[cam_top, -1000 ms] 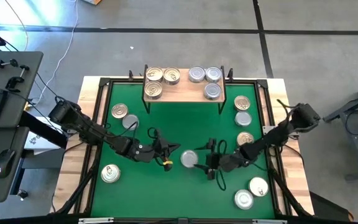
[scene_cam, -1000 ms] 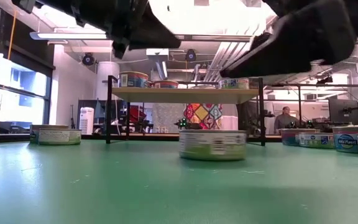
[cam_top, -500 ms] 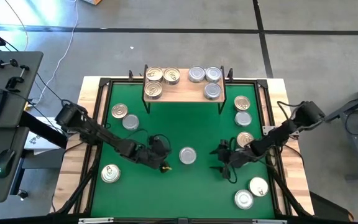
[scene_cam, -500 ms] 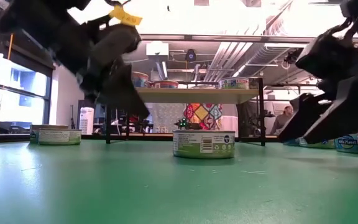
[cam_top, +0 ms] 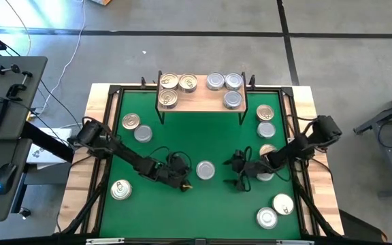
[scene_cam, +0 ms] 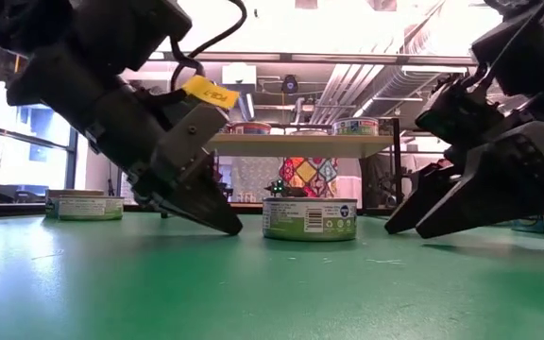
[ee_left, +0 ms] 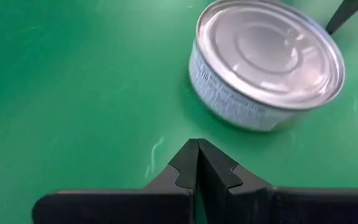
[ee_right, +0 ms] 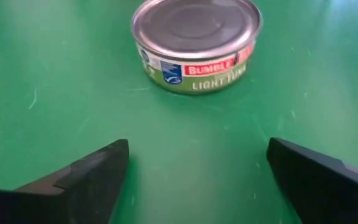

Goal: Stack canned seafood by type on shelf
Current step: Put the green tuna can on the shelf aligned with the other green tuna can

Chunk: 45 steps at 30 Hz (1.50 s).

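A silver-lidded tin stands flat on the green table's middle. My left gripper is shut, its tips low at the table surface just left of and nearer than the tin, with a gap between them. My right gripper is wide open, low on the tin's right side, facing the tin without touching it. The light-wood shelf at the far edge carries three gold-lidded tins on its left and three silver-lidded tins on its right.
Loose tins stand around the table: gold, silver and gold on the left, a column of tins along the right side, and two more at the near right corner. A black frame rims the table.
Both grippers have come down from above to table height on either side of the silver-lidded tin. My left gripper has moved toward the near edge. My right gripper has drawn back toward the right, away from the tin, which now stands alone.
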Each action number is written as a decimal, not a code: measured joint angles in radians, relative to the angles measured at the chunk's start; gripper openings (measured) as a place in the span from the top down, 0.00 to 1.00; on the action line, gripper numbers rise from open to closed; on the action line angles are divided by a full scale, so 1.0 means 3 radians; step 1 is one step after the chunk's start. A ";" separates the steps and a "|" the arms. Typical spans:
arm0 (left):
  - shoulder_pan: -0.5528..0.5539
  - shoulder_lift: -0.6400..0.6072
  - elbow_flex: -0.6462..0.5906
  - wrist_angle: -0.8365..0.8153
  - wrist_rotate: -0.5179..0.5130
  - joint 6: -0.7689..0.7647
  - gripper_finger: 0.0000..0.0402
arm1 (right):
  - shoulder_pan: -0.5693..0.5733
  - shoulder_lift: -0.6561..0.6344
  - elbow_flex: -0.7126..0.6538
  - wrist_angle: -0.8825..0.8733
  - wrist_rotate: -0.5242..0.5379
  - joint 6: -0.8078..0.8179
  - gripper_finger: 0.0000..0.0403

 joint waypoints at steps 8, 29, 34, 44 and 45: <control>0.0148 0.0019 -0.0005 0.0257 0.0081 0.0202 1.00 | -0.0035 0.0336 0.0282 0.0289 0.0133 -0.0661 0.03; 0.0243 -0.0197 0.0002 0.0242 -0.0100 0.0304 1.00 | -0.0237 0.0930 0.1013 0.0425 0.0342 -0.0499 0.14; 0.0131 -0.0608 0.0003 -0.0725 -0.0292 0.0065 1.00 | -0.0140 0.0840 0.1013 0.0248 0.0541 -0.0393 0.15; 0.0087 -0.1128 0.0040 -0.0934 -0.0640 0.0370 1.00 | -0.0302 -0.0609 0.1081 -0.1373 0.0903 -0.0633 0.15; 0.0123 -0.1193 0.0078 -0.0925 -0.0641 0.0486 1.00 | -0.0399 -0.0798 0.1115 -0.1578 0.0919 -0.0684 0.15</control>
